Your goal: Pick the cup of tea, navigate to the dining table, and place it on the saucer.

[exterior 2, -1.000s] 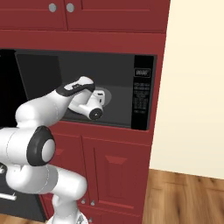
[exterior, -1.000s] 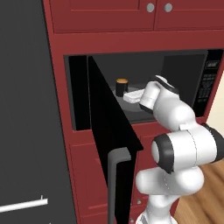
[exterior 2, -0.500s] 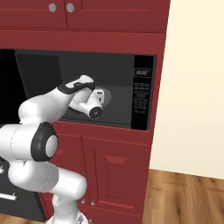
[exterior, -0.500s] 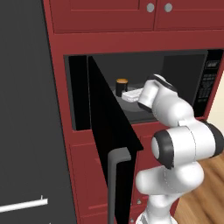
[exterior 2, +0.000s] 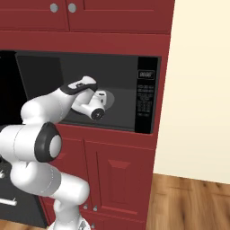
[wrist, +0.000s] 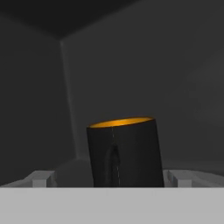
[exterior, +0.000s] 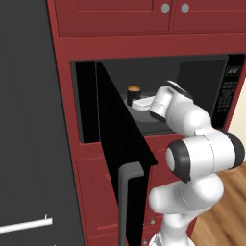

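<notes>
Black cup dead centre, upright, slightly tilted in frame, handle facing camera. Orange-brown tea surface visible at rim. Standing inside dark grey microwave cavity, back corner seam up left. Pale finger low on each side of cup; contact unclear.

No legible text can be made out. Pale markings are seen on the black control panel of the built-in dark microwave, but they are too small and blurred to be read.
</notes>
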